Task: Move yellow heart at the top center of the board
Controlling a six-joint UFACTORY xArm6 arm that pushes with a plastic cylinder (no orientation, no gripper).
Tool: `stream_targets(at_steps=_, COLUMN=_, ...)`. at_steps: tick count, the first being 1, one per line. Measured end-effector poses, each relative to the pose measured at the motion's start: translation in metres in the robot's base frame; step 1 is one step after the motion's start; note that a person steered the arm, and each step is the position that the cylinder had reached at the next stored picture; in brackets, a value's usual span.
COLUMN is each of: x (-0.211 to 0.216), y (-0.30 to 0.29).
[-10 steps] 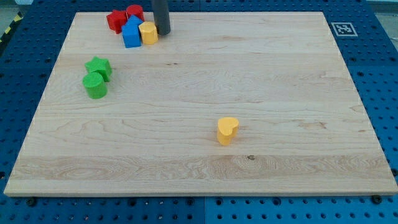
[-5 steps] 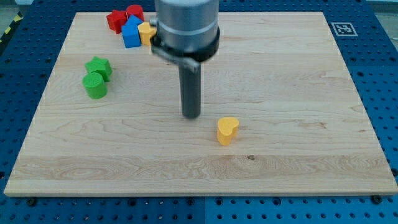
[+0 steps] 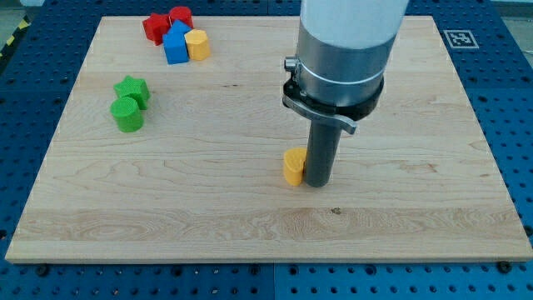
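The yellow heart (image 3: 292, 166) lies a little below the board's centre. My tip (image 3: 317, 183) stands on the board right against the heart's right side and hides part of it. The dark rod rises to the arm's grey body (image 3: 343, 50), which fills the view's upper middle.
At the view's top left a red block (image 3: 154, 27), another red block (image 3: 180, 17), a blue block (image 3: 176, 45) and a yellow block (image 3: 198, 44) sit bunched together. A green star (image 3: 133, 89) and a green cylinder (image 3: 127, 115) sit at the left. A marker tag (image 3: 458, 38) is at the top right corner.
My tip moved from the top left cluster down and to the right, ending against the yellow heart's right side. The heart shifted slightly left and up.
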State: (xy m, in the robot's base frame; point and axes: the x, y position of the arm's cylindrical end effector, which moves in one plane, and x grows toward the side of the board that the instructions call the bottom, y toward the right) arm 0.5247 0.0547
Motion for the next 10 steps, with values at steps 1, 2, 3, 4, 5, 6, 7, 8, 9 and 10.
stream_targets(at_steps=1, x=-0.002, y=-0.009)
stream_targets(at_steps=2, x=-0.002, y=-0.027)
stream_targets(at_steps=3, x=-0.006, y=-0.039)
stream_targets(at_steps=4, x=-0.011, y=-0.039)
stream_targets(at_steps=5, x=-0.011, y=-0.039)
stream_targets(at_steps=6, x=-0.011, y=-0.041)
stream_targets(at_steps=7, x=-0.017, y=-0.041)
stream_targets(at_steps=8, x=-0.017, y=-0.043)
stream_targets(at_steps=9, x=-0.013, y=-0.075)
stream_targets(at_steps=10, x=-0.006, y=-0.099)
